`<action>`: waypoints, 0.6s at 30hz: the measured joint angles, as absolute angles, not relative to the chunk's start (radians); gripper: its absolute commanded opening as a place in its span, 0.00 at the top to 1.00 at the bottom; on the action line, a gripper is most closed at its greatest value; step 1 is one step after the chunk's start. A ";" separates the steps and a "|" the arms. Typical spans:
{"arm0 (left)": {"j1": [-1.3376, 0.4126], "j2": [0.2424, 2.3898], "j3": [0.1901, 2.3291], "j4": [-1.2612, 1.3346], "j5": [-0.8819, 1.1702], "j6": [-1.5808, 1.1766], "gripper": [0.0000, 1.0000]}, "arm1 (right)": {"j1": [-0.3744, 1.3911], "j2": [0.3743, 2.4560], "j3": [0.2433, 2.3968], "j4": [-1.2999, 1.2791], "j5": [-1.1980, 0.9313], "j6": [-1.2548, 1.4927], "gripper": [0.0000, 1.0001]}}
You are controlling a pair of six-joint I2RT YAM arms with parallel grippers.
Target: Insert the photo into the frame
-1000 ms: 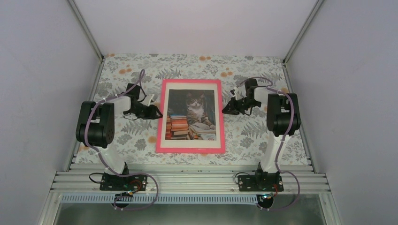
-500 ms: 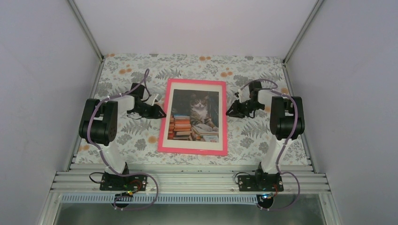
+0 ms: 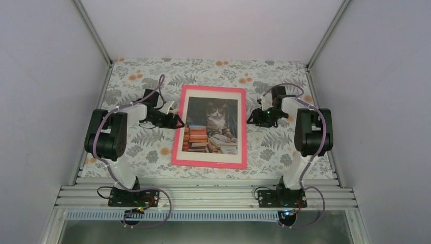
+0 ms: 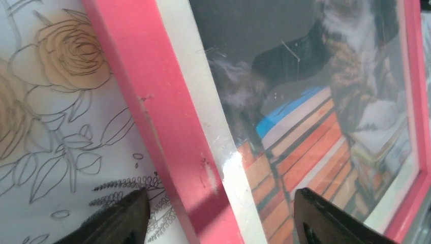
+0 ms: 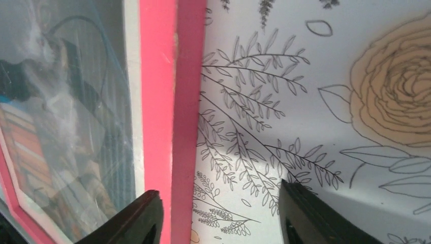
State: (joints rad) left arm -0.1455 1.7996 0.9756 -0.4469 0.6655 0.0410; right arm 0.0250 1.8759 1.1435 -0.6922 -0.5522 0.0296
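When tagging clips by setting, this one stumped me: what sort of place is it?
Most likely a lab robot-testing booth, not a home: plain grey panel walls, two black-and-white robot arms bolted to a ribbed aluminium rail, and a floral-printed table cover holding a bright pink rectangular picture frame.

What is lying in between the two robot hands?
The pink frame, with the cat photo inside it, lies flat between the left gripper and the right gripper. The top view shows this.
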 measured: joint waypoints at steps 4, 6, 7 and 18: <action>-0.128 1.761 0.978 -0.472 0.615 0.046 0.01 | 0.025 1.849 1.144 -0.710 -0.525 0.024 0.18; -0.109 1.747 0.991 -0.505 0.590 0.059 0.00 | 0.024 1.838 1.146 -0.724 -0.517 0.017 0.10; -0.099 1.742 1.010 -0.527 0.575 0.065 0.00 | 0.023 1.832 1.154 -0.735 -0.515 0.009 0.06; 0.069 1.789 1.697 -0.701 0.498 0.137 0.00 | -0.036 1.734 1.438 -0.763 -0.462 -0.046 0.00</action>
State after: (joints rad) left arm 0.0689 1.7889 1.6974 -0.7006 0.4976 0.1368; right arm -0.0364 1.7336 1.4380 -0.7631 -0.4618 -0.0463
